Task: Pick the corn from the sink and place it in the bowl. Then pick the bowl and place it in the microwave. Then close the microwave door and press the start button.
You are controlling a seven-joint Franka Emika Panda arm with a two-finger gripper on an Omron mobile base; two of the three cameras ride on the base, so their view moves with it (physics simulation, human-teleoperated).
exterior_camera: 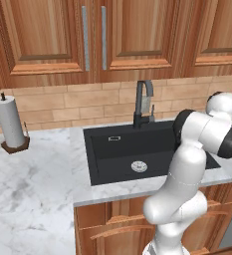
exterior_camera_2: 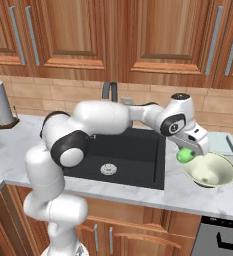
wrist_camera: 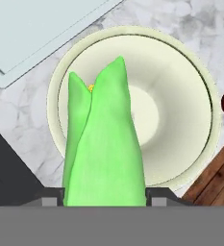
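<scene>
Corn (wrist_camera: 104,144) is held roughly level in pincer (exterior_camera_2: 188,154) above bowl (exterior_camera_2: 219,172).

- The corn (wrist_camera: 104,144): a bright green husked cob with a speck of yellow kernel at its split tip. It hangs above the bowl's near-left side, its tip over the bowl's inside; from the right base camera it reads as a small green blob (exterior_camera_2: 184,155) just over the bowl's left rim.
- The bowl (exterior_camera_2: 219,176): round, shallow, pale greenish-white with a lighter rim, upright on the marble counter just right of the sink, nothing lying inside it as far as can be seen.
- The sink (exterior_camera: 112,152): a black rectangular recessed basin with a round silver drain and a dark gooseneck faucet at its back edge.
</scene>
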